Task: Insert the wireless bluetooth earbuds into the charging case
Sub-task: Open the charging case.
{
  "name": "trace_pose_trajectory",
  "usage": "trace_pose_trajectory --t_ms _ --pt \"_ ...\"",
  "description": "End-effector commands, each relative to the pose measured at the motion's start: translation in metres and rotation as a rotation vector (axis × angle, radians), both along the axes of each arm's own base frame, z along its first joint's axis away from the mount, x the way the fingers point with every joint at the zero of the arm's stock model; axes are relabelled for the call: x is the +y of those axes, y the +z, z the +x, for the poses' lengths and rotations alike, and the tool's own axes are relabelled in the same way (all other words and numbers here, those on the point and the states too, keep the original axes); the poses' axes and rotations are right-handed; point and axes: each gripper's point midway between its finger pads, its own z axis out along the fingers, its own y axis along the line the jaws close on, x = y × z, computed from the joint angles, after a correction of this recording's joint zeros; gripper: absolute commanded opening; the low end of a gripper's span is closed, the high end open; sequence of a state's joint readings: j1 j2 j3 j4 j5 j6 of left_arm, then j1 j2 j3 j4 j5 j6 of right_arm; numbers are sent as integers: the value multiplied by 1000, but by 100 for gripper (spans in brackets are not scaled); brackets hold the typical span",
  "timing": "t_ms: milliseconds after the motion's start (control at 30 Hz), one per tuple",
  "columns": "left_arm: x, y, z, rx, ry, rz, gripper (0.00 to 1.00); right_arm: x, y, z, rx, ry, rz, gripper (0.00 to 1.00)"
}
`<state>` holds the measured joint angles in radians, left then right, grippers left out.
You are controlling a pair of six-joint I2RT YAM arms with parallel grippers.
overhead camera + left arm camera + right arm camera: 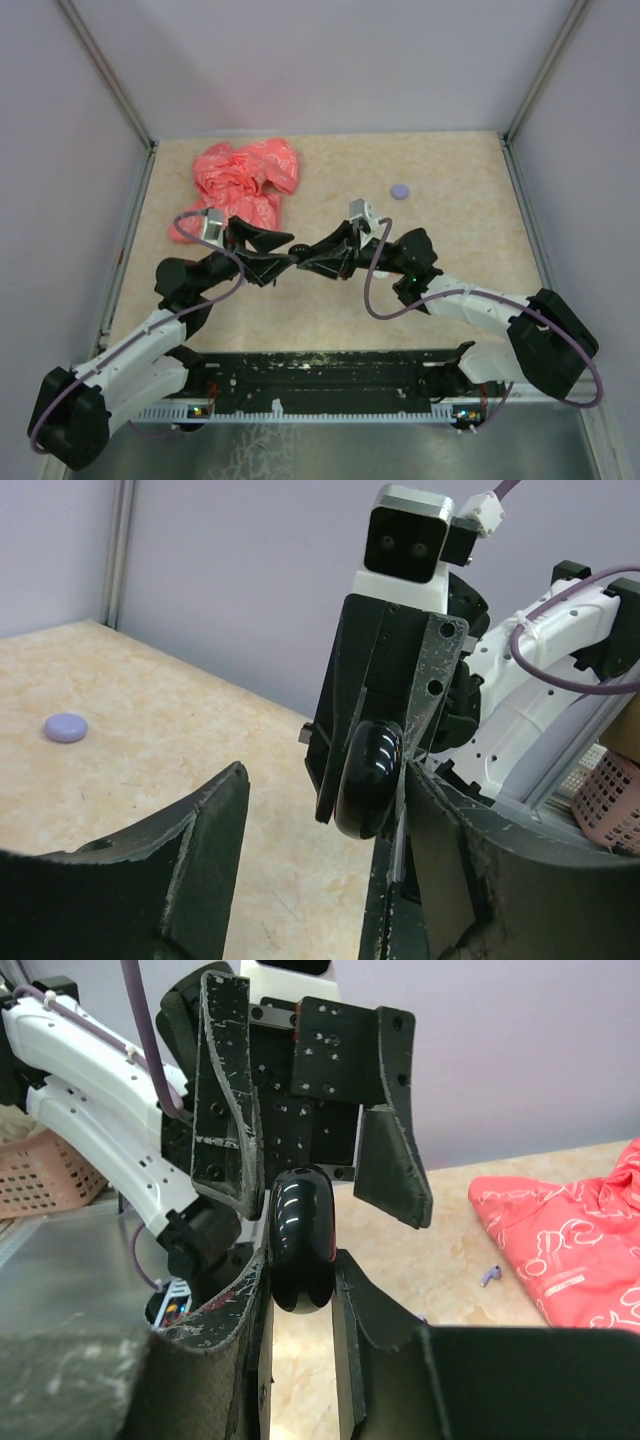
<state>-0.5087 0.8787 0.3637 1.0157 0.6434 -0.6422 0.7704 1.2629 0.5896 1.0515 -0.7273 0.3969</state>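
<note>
A glossy black, rounded charging case (302, 1238) hangs above the table, and my right gripper (300, 1260) is shut on its lower half. My left gripper (328, 776) is open, one finger (205, 860) well clear of the case (368, 780) and the other close beside it. In the top view both grippers meet mid-table, left gripper (284, 250) facing right gripper (320, 258), and the case shows between them. One pale purple earbud (488, 1276) lies on the table near the red bag; it does not show in the other views.
A crumpled red plastic bag (240, 185) lies at the back left of the table. A small pale purple round disc (401, 190) sits at the back right. Off the table stands a pink basket (612, 800). Grey walls enclose the table.
</note>
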Motion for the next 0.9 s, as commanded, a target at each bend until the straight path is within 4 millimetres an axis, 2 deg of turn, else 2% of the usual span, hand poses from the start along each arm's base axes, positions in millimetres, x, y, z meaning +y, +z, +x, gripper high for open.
trace_pose_trajectory --t_ms 0,200,433,600,767,867 --pt "-4 5 1 -23 -11 36 70 -1 29 -10 -106 32 43 0" --pt "-8 2 6 8 -22 57 72 0 25 -11 -110 44 23 0" --pt "-1 -7 33 108 113 77 70 -1 21 -16 -135 60 2 0" --pt "3 -10 43 153 171 83 69 -3 18 -19 -156 69 -7 0" --pt "3 -13 47 172 183 96 69 -4 16 -20 -163 68 -12 0" --pt "5 -12 46 179 193 101 71 -4 8 -12 -166 27 -38 0"
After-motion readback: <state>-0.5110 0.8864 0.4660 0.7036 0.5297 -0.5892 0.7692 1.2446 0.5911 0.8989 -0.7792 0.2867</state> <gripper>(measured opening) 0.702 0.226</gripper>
